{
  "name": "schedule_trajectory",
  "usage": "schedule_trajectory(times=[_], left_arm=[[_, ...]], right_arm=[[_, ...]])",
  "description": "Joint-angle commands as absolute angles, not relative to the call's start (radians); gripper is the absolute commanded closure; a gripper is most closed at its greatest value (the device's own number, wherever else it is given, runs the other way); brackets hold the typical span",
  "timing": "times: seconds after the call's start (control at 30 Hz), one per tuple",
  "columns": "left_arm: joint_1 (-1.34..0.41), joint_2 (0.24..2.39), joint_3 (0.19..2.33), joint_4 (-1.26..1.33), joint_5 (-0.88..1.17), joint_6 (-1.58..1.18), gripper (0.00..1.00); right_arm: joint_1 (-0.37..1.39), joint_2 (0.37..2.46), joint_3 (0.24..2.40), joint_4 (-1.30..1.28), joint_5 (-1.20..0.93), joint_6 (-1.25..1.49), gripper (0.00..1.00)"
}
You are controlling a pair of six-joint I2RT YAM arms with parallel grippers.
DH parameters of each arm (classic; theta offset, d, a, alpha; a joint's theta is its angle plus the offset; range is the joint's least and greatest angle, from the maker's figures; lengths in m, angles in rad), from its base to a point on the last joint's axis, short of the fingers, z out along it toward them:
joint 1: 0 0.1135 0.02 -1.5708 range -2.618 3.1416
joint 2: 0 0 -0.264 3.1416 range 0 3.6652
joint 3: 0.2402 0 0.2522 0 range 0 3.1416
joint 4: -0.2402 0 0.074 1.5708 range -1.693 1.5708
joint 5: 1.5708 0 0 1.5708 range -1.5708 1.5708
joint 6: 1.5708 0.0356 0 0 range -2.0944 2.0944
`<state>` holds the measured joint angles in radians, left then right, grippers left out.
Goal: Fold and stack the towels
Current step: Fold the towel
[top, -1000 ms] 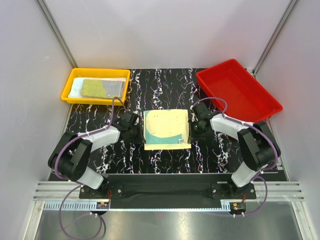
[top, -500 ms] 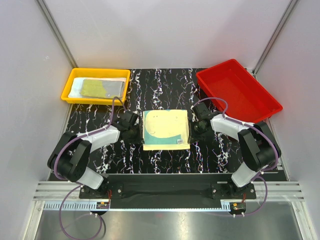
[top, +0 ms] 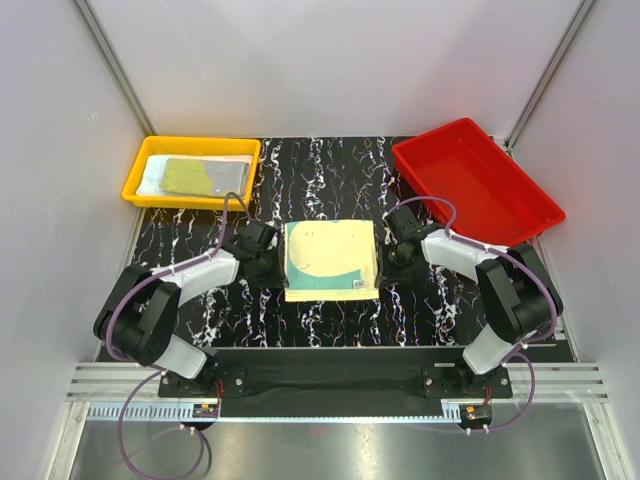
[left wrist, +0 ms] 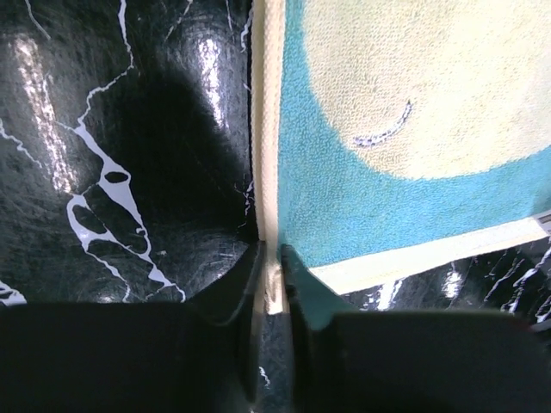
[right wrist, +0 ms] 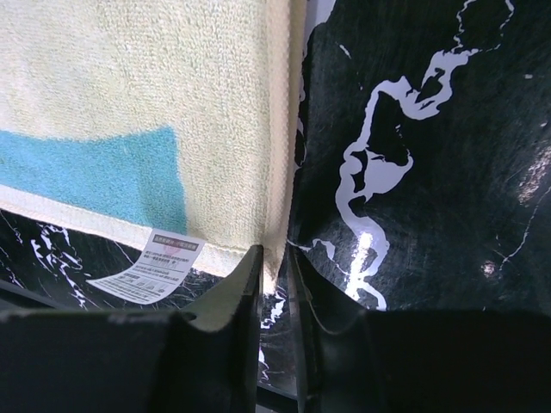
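Towel's place: the yellow-and-teal towel point(top: 330, 258) lies flat mid-desk, on the black marbled desk point(top: 320, 170), between the two arms.
Left end effector point(left wrist: 271, 262): at the towel's left edge, near its near corner; jaws drawn almost together, with the cream hem pinched between them.
Right end effector point(right wrist: 275, 258): at the towel's right edge, near the near corner that carries the care label point(right wrist: 155, 262); jaws narrow, with the hem running into the gap. Whether it truly clamps the cloth, I cannot tell.
Key relation: each end effector has the towel inboard of it, the cloth spreading toward the other arm. Neither arm is nearer; they stand matched across it.
Towel's heading: edges roughly square to the desk, turned slightly. The two flanked edges run near to far.
Long axis: close to square, so no clear one. The fold line likely runs left to right, between the two held points.
Stack site: the yellow tray point(top: 135, 190) at far left already holds folded towels point(top: 195, 177); the red tray point(top: 440, 130) stands at far right.
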<state>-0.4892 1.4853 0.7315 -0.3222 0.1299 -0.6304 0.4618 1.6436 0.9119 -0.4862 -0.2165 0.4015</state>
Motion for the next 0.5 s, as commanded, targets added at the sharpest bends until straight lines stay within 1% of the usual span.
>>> schedule_trajectory(times=[0.0, 0.03, 0.1, 0.13, 0.23, 0.33, 0.37, 0.47], left_arm=[[-0.494, 1.454, 0.782, -0.353, 0.103, -0.626, 0.77], [-0.494, 1.442, 0.782, -0.357, 0.103, -0.627, 0.70], [-0.499, 1.433, 0.781, -0.365, 0.104, -0.633, 0.65], [-0.502, 1.428, 0.776, -0.364, 0.110, -0.635, 0.65], [-0.509, 1.428, 0.764, -0.345, 0.133, -0.650, 0.65], [-0.512, 1.456, 0.746, -0.308, 0.169, -0.666, 0.68], [-0.514, 1.462, 0.738, -0.298, 0.172, -0.669, 0.71], [-0.522, 1.477, 0.735, -0.316, 0.153, -0.678, 0.72]], right_arm=[[0.460, 1.592, 0.902, -0.456, -0.242, 0.423, 0.75], [0.463, 1.586, 0.896, -0.456, -0.242, 0.428, 0.75], [0.469, 1.582, 0.891, -0.454, -0.239, 0.434, 0.75], [0.472, 1.580, 0.893, -0.453, -0.239, 0.434, 0.75], [0.483, 1.583, 0.891, -0.451, -0.239, 0.442, 0.76], [0.503, 1.594, 0.894, -0.449, -0.235, 0.448, 0.76], [0.508, 1.597, 0.894, -0.449, -0.235, 0.449, 0.76], [0.514, 1.603, 0.894, -0.457, -0.221, 0.451, 0.76]])
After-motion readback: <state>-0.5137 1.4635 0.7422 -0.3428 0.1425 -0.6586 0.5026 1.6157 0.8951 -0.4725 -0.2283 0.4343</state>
